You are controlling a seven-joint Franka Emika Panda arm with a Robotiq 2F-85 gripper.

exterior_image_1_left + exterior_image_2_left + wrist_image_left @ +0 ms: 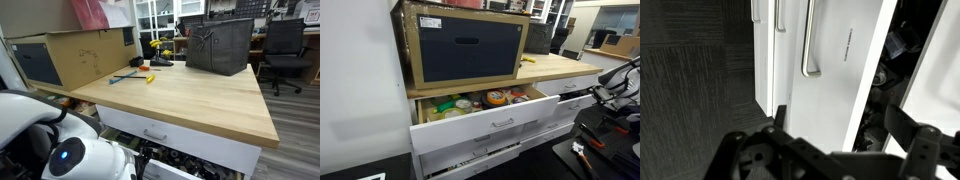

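In the wrist view my gripper [840,125] is open, with one dark finger [781,122] on the left and the other on the right. Nothing is between them. Just beyond stands a white drawer front [830,60] with a metal handle [810,45]. To its right a dark gap [880,85] shows clutter inside a pulled-out drawer. In an exterior view the arm [615,92] sits low at the right, beside the white drawers. The top drawer [485,112] is pulled out and holds several colourful items.
A wooden worktop [190,95] carries a cardboard box [85,55], a black bin [220,45] and small hand tools [135,76]. The robot's white arm [60,150] fills the near corner. An office chair [285,50] stands behind. Dark carpet [690,100] lies below the cabinet.
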